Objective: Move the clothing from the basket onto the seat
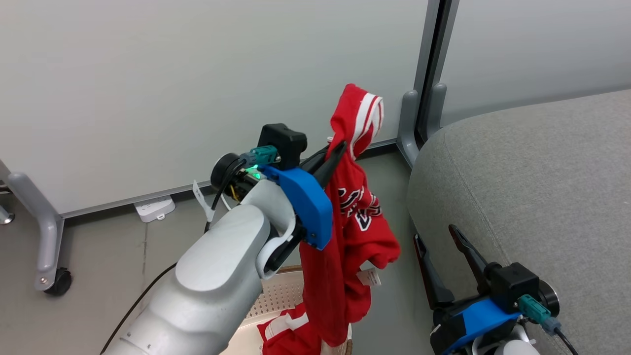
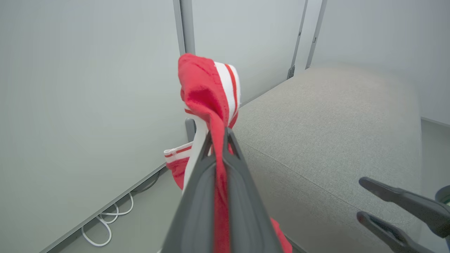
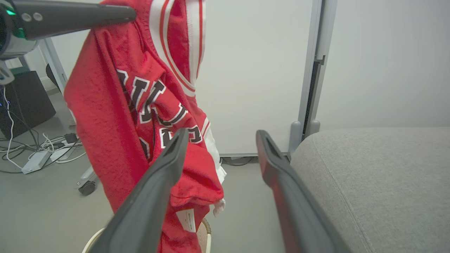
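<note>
I see red jersey (image 1: 355, 217), black-white lettering, hanging limp over cream basket (image 1: 278, 296); another red garment (image 1: 288, 337) inside; grey seat (image 1: 532, 187) beside.

before me: pale grey wall panels (image 1: 197, 74), matte, evenly lit. grey metal posts (image 1: 425, 74) between panels, down to a smooth grey floor (image 1: 113, 246). to my left: frame leg on black castor (image 1: 58, 282); white box (image 1: 154, 207) at the panel's base; looped white cable (image 2: 109, 225); black cabinet (image 3: 24, 95).

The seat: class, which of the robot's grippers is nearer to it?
Right. The right gripper hangs open just beside the seat; the left gripper, shut on the red jersey, is high above the basket, farther off.
</note>
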You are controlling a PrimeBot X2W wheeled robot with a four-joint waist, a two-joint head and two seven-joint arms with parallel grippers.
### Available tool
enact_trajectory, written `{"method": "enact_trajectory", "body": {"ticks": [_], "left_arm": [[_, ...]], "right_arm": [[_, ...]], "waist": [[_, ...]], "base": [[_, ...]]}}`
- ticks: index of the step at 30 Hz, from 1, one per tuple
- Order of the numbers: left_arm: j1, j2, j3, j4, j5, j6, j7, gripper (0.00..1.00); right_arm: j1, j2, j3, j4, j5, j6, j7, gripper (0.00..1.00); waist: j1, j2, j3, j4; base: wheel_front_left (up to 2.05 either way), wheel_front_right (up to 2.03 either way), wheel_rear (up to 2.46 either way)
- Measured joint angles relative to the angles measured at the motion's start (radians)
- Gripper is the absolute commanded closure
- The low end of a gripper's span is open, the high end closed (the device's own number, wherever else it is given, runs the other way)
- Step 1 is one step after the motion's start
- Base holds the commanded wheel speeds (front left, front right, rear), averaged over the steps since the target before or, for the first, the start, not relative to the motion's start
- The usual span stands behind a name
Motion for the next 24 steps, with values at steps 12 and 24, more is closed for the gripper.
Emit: {"method": "enact_trajectory", "body": {"ticks": [12,24], "left_arm": [[-0.126,0.000,-0.189,-0.037,-0.193,0.089,-0.017,1.00],[-0.180,0.000,-0.311,0.005,-0.311,0.118,-0.072,1.00]], "right_arm": [[0.015,0.000,0.059,-0.011,0.005,0.000,0.016,0.00],[-0.069,0.000,0.165,0.002,0.016,0.000,0.062,0.00]], "waist": [[0.0001,0.0000,-0.023,-0.034],[0.0002,0.0000,-0.002,-0.042]], "base": [[0.00,0.00,0.00],[0.00,0.00,0.00]]}}
